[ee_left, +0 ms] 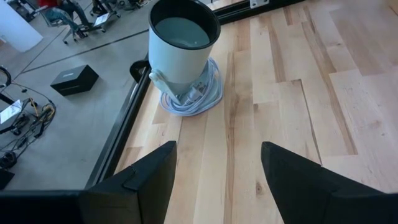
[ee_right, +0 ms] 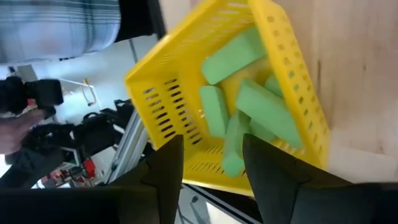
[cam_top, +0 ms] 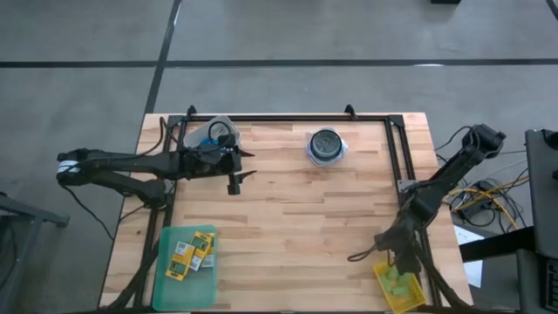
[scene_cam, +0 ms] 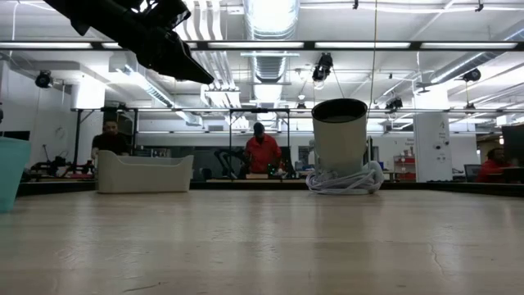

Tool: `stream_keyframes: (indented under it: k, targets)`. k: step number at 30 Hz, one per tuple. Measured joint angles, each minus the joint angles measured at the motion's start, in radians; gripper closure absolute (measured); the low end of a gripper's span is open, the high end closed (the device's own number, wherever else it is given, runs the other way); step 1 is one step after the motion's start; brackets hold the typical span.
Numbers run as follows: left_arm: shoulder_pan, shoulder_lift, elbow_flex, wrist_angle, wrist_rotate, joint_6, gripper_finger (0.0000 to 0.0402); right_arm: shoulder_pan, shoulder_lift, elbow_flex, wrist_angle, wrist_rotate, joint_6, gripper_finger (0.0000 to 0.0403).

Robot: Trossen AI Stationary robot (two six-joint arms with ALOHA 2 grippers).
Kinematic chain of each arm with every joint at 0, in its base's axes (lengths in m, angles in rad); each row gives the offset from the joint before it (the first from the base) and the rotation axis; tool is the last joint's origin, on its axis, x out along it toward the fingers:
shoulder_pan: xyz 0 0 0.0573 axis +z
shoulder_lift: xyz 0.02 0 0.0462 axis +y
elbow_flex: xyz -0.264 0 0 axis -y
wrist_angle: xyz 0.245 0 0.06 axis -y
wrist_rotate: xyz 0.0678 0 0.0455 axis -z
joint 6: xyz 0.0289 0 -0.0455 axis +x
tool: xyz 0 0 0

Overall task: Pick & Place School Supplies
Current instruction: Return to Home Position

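**Over the perforated yellow plastic bin (ee_right: pixel 166 99), the right gripper (ee_right: pixel 212 142) hangs open and empty**

Between the right gripper's two dark fingers (ee_right: pixel 163 177), which stand moderately apart and grip nothing, the light-green rectangular eraser blocks (ee_right: pixel 214 109) show directly below. At least four of them lie loosely piled inside the bin, some leaning across others. From above, this gripper (cam_top: pixel 394 260) sits just over the inner edge of the bin (cam_top: pixel 417 296). The bin itself rests on the pale wooden worktop (cam_top: pixel 296 227), at the corner nearest the right arm.

Well apart from it, the left gripper (cam_top: pixel 247 164) hovers over the far side of the worktop with its fingers (ee_left: pixel 149 177) spread wide and nothing between them. Straight ahead of those fingertips, some way off, stands a white cylindrical cup (ee_left: pixel 183 43) with a dark rim. It sits upright on a coil of white cable (ee_left: pixel 205 99), close to the black frame rail at the worktop's edge.

Behind the left gripper, beside its wrist, a pale tub (cam_top: pixel 214 133) holds something blue that is too small to identify.

Off to the side of the left fingers, toward the near edge of the worktop, lies a flat green tray (cam_top: pixel 179 283). The yellow-and-green crayon boxes (cam_top: pixel 202 244) rest inside it, packed close together at its upper end.
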Motion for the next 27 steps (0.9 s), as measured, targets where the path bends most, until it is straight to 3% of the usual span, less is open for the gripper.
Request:
stream_keyframes:
  k: [6, 13, 17, 19, 23, 27]
  targets:
    - [0.0, 0.0, 0.0, 0.0, 0.0, 0.0, 0.0161, 0.0, -0.08, 0.0, 0.001, -0.029, -0.06, 0.0266]
    - [0.0, 0.0, 0.0, 0.0, 0.0, 0.0, 0.0161, -0.002, -0.189, 0.021, 0.001, -0.053, -0.012, 0.028]
    - [0.0, 0.0, 0.0, 0.0, 0.0, 0.0, 0.0161, -0.04, -0.233, 0.081, -0.005, -0.005, -0.134, 0.028]
    - [0.0, 0.0, 0.0, 0.0, 0.0, 0.0, 0.0161, -0.079, -0.247, 0.122, -0.007, 0.058, -0.251, 0.028]
    - [0.0, 0.0, 0.0, 0.0, 0.0, 0.0, 0.0161, -0.196, -0.26, 0.24, -0.011, 0.226, -0.686, 0.0277]
    - [0.0, 0.0, 0.0, 0.0, 0.0, 0.0, 0.0161, -0.32, -0.262, 0.374, -0.007, 0.543, -1.093, 0.0279]
